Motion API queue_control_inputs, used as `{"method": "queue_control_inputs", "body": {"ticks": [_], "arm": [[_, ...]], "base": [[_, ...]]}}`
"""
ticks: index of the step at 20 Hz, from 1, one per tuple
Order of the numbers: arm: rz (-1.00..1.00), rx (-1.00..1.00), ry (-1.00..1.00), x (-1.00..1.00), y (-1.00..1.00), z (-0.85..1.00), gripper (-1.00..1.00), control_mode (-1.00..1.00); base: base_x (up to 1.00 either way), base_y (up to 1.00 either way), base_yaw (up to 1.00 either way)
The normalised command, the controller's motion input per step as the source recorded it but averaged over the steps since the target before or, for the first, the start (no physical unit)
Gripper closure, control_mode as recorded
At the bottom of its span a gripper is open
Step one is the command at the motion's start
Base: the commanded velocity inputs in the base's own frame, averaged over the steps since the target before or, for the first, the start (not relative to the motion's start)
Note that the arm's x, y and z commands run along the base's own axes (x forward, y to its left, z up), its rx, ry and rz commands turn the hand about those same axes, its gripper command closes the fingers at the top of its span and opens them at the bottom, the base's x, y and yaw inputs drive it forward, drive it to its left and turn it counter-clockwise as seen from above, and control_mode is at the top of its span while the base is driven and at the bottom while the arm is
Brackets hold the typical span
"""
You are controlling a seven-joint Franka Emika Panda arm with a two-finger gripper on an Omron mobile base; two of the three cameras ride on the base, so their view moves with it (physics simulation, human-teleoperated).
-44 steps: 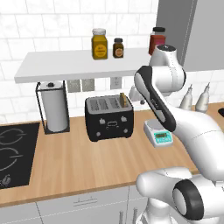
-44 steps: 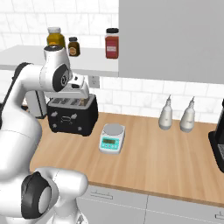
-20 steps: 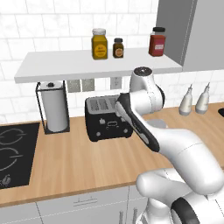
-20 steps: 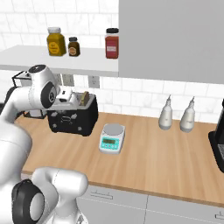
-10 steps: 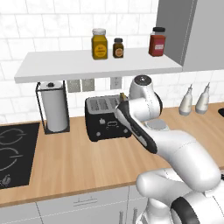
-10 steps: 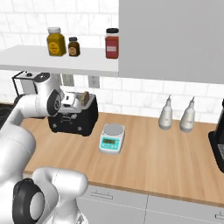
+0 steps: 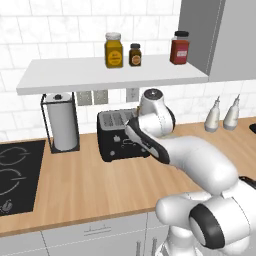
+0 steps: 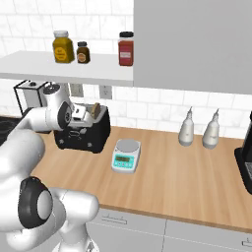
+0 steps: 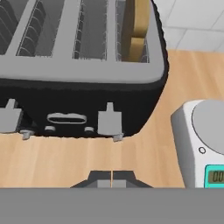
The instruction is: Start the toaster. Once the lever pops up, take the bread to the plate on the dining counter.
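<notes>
Two fingers: gripper (image 9: 112,174) now pinched fully closed, holding nothing, after narrowing.
Arm: has dropped low at toaster (image 9: 83,94) front.
Lever (image 9: 109,122): just ahead of fingertips, not pressed yet.
Bread (image 9: 136,28): in slot beyond, right.

The robot is a glossy white arm built of thick, rounded links that swell into bulbous housings at each joint. Dark grey to black discs cap the joints, one large cap low on the base segment and a smaller one on the rounded wrist housing. A black band runs along one link's edge. The end effector (image 9: 112,178) shows two small dark-grey finger tips (image 9: 99,179).
</notes>
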Motion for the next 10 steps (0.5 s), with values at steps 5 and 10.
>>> {"method": "queue_control_inputs", "body": {"ticks": [5, 10], "arm": [[-0.05, 0.0, 0.01, 0.41, 0.05, -0.25, 1.0, -1.0], [-0.04, 0.0, 0.01, 0.25, 0.0, -0.26, 1.0, -1.0]], "base": [[0.0, 0.0, 0.0], [0.0, 0.0, 0.0]]}}
